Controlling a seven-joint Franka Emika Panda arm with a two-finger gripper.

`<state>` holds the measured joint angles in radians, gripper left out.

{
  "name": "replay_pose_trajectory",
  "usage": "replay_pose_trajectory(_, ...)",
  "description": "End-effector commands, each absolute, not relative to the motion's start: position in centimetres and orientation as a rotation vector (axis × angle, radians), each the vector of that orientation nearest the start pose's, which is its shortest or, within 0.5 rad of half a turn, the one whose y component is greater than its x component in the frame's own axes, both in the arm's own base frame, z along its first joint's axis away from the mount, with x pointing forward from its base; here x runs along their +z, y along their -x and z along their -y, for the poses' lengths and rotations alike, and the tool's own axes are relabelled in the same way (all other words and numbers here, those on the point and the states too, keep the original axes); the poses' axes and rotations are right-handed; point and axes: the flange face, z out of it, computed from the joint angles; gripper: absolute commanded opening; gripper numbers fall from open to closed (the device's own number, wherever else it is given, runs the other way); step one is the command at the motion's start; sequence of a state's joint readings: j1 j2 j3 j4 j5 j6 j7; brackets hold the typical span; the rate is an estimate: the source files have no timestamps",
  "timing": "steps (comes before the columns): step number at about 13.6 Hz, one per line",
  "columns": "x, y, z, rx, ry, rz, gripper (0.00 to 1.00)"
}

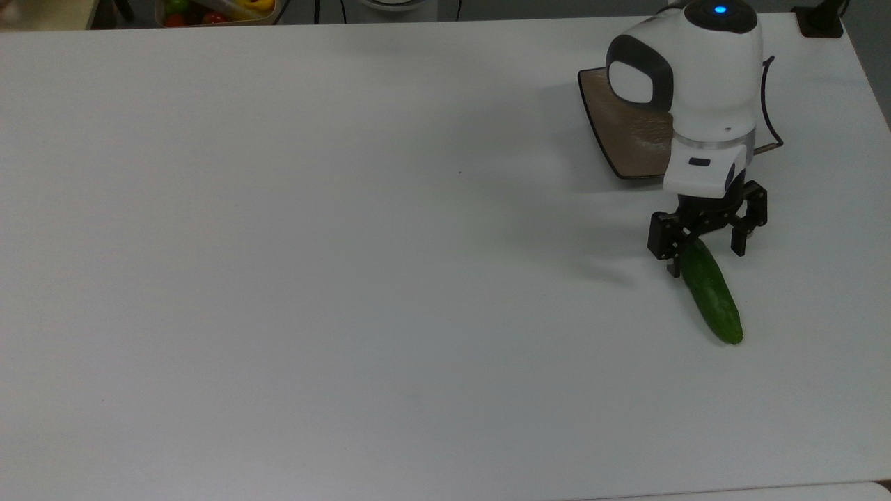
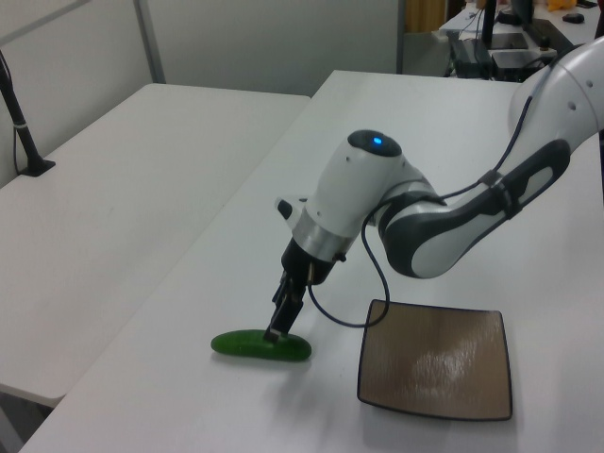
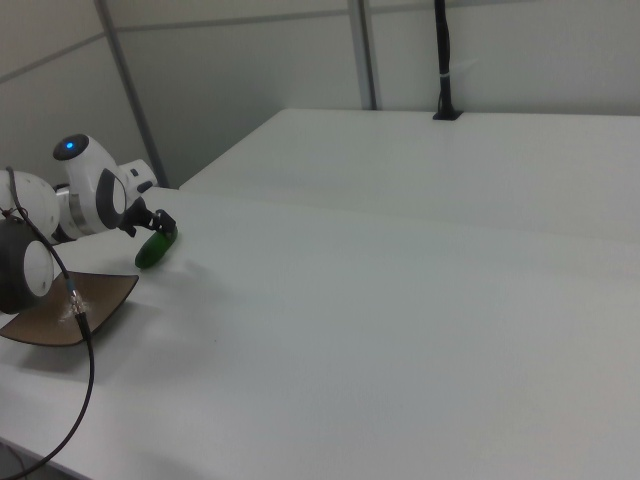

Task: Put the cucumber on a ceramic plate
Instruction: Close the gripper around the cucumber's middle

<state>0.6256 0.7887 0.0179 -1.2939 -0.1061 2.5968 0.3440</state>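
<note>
one cucumber (image 1: 711, 296) lies flat on the white table (image 1: 348, 278), its long axis running from about 11 o'clock to 5 o'clock in the top view. it has not been lifted; in the left view its whole length rests on the surface. the pincer (image 1: 703, 254) sits over the cucumber's 11 o'clock end, fingers apart, one on each side of the green body, so the spread looks chosen to straddle the narrow width rather than the length. gripping across the short axis makes sense: the skin is glossy and rounded, and a crosswise squeeze gives the pads the best purchase. in the left view the fingertip (image 2: 277, 332) reaches down to the cucumber's top, so the descent seems nearly finished. the hold is off-centre, toward one end, and i would guess the free end may droop or swing once raised.

the brown square plate (image 1: 619, 125) waits at 12 o'clock from the cucumber in the top view, partly behind the white arm (image 1: 703, 90), near but not touching the vegetable. in the left view the plate sits at 3 o'clock from the cucumber, just beside it, bare. the short gap suggests a small lift and carry will do. a tray of coloured items (image 1: 216, 10) stands far off at the table's 11 o'clock edge in the top view.
</note>
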Motion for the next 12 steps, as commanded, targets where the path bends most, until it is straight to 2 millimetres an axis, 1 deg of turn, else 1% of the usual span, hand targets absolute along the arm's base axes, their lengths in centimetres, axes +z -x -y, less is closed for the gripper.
replay_pose_trajectory(1, 31.0, -63.0, -48.1, -0.750, 2.825, 0.532, 1.00)
replay_pose_trajectory(2, 30.4, -63.0, -48.2, -0.749, 2.826, 0.537, 1.00)
replay_pose_trajectory(5, 29.9, -62.8, -48.2, -0.746, 2.831, 0.547, 1.00)
replay_pose_trajectory(7, 29.8, -62.6, -48.4, -0.741, 2.838, 0.513, 1.00)
replay_pose_trajectory(9, 29.5, -62.4, -48.5, -0.764, 2.855, 0.541, 1.00)
replay_pose_trajectory(11, 29.4, -62.3, -48.5, -0.765, 2.857, 0.544, 0.81)
replay_pose_trajectory(12, 29.5, -62.3, -48.5, -0.767, 2.856, 0.544, 0.74)
